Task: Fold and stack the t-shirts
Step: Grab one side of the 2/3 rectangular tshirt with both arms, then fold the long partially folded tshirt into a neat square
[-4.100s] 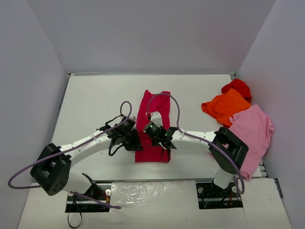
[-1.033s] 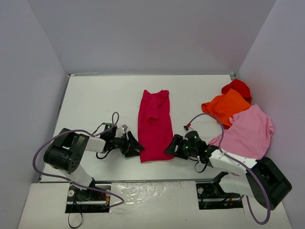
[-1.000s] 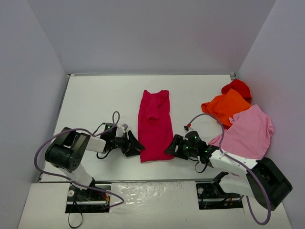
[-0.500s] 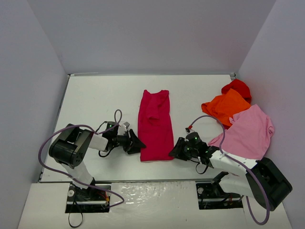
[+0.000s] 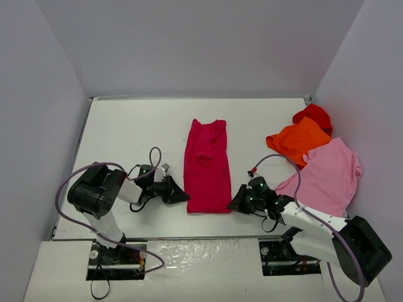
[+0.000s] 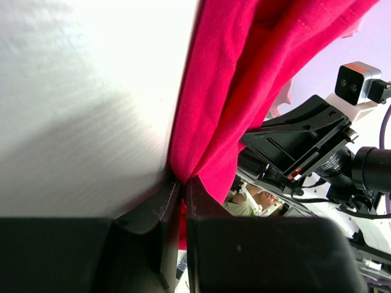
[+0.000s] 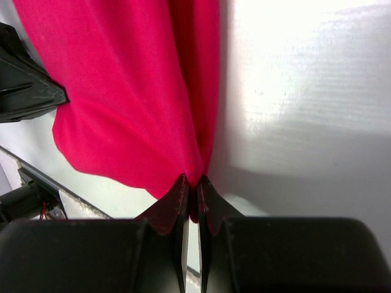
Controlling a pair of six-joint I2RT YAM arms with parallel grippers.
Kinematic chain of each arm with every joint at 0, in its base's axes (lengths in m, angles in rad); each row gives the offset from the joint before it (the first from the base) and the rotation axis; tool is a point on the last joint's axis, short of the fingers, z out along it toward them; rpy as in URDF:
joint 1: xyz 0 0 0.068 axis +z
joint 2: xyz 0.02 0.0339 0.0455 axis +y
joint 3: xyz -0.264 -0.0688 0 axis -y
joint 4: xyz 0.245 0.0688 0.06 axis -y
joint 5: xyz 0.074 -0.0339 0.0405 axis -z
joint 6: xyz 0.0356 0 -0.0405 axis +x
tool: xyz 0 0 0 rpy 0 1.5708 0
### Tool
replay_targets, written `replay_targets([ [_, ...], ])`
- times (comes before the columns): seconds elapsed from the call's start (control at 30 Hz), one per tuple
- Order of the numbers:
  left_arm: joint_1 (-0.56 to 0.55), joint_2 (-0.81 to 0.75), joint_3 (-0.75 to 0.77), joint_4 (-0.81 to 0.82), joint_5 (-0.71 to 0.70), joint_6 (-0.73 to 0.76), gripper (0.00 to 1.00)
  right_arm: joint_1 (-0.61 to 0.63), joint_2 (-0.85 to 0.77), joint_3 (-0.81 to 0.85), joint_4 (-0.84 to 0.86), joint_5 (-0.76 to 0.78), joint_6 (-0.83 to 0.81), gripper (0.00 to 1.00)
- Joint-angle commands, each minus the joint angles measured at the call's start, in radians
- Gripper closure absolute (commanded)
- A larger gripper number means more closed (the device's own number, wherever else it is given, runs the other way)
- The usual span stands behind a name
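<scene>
Top external view: the crimson t-shirt [image 5: 206, 167], folded lengthwise, is clamped at its near corners by left gripper [image 5: 182, 196] and right gripper [image 5: 234, 202]; pink shirt [image 5: 330, 176], orange shirt [image 5: 299, 141] and red shirt [image 5: 313, 115] are left unfolded.

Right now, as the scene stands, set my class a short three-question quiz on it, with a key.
1. True or false: the left gripper and the right gripper are both shut on the crimson shirt.
2. Which lies farthest from the arm bases? A orange shirt, B red shirt, C light pink shirt.
3. Fill in: ___ shirts are in view.
Key: 1 true; 2 B; 3 four.
</scene>
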Motion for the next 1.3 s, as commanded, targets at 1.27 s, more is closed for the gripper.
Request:
replay_targets([
  [1.27, -0.081, -0.666, 0.361, -1.089, -0.491, 0.248, 1.00, 0.290, 0.043, 0.463, -0.347, 0.662, -0.230, 1.00],
])
